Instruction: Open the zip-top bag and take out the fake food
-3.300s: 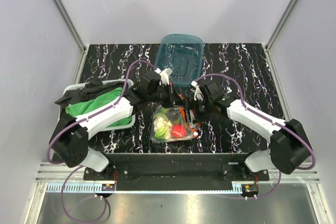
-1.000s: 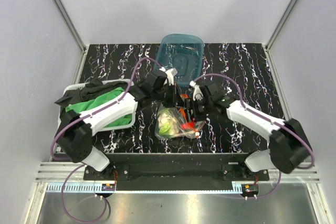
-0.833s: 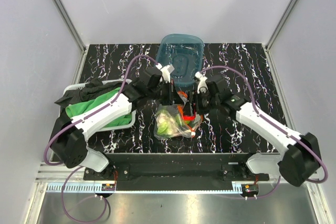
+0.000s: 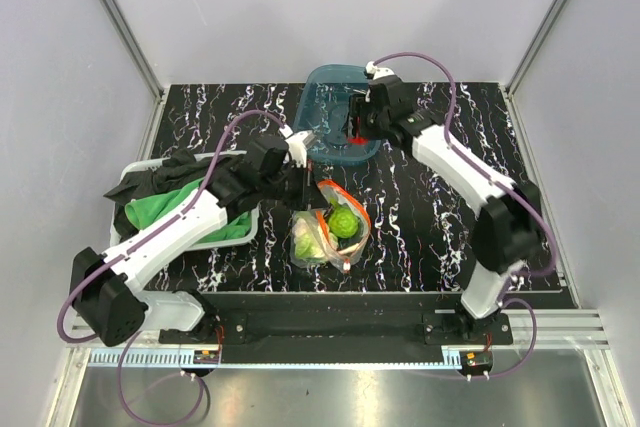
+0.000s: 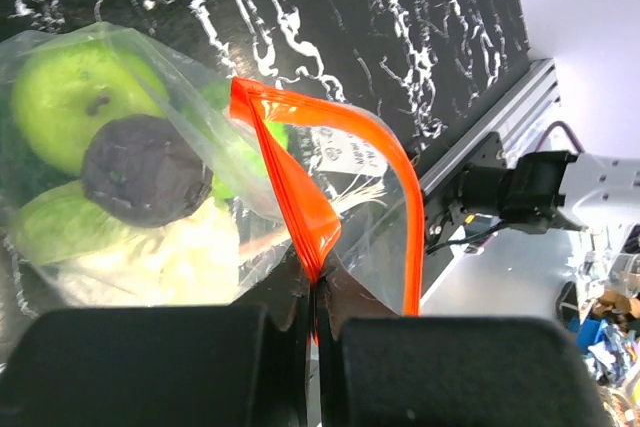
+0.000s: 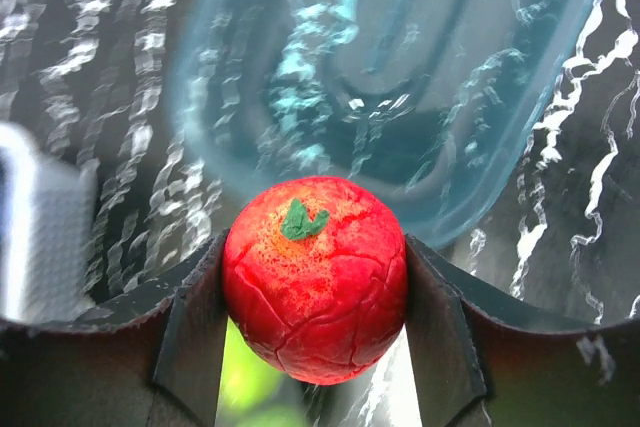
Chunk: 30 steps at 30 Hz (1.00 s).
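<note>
Zip-top bag (image 4: 325, 239): one; red berry (image 6: 315, 267): one, in right end effector (image 6: 316, 309).

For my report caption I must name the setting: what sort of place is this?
Probably a robotics lab test cell: two arms bolted to a marbled table, plain white walls on metal posts, and a bag of toy food as props.

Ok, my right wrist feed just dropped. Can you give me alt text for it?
The right hand grips a round red toy fruit with a small green leaf on top, squeezed between its two dark fingers. Behind it sits a blurred teal tub on a black marbled table.
</note>
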Tool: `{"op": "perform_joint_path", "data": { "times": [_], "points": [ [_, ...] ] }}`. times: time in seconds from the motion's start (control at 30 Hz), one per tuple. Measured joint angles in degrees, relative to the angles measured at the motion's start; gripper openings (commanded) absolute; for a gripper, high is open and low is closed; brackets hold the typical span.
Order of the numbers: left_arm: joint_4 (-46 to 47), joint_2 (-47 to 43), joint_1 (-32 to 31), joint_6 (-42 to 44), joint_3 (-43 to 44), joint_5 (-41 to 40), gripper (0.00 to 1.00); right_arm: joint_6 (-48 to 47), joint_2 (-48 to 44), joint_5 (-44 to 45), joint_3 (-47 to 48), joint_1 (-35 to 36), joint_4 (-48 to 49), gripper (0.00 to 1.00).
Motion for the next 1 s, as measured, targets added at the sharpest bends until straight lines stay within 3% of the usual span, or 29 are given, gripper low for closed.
{"op": "perform_joint_path", "data": {
  "times": [0.07, 0.2, 0.43, 0.57, 0.73, 1.0],
  "points": [
    [-1.38, -0.55, 0.50, 1.25, 0.00, 0.04, 0.00, -0.15, 5.62, -0.35, 3.13, -1.86, 0.07, 0.14],
    [-4.57, -1.90, 1.64, 4.04, 0.00, 0.02, 0.00, -0.20, 15.13, -1.05, 9.46, -4.59, -0.70, 0.33],
    [-10.19, -1.27, 4.48, 8.59, 2.05, 0.20, 0.00, 0.96, 25.27, -3.17, 18.10, -5.97, -3.50, 0.79],
    [-11.19, 0.44, 5.42, 10.38, 4.33, 0.70, 0.00, 2.21, 26.99, -4.33, 19.45, -6.73, -5.03, 0.92],
    [-12.85, 0.76, 5.40, 11.17, 4.42, 1.62, 0.00, 2.45, 27.12, -4.85, 20.65, -7.15, -6.16, 0.97],
    [-13.38, 0.59, 5.44, 11.26, 4.42, 2.19, 0.00, 3.04, 21.77, -6.93, 17.07, -6.69, -8.76, 0.93]
  ]
}}
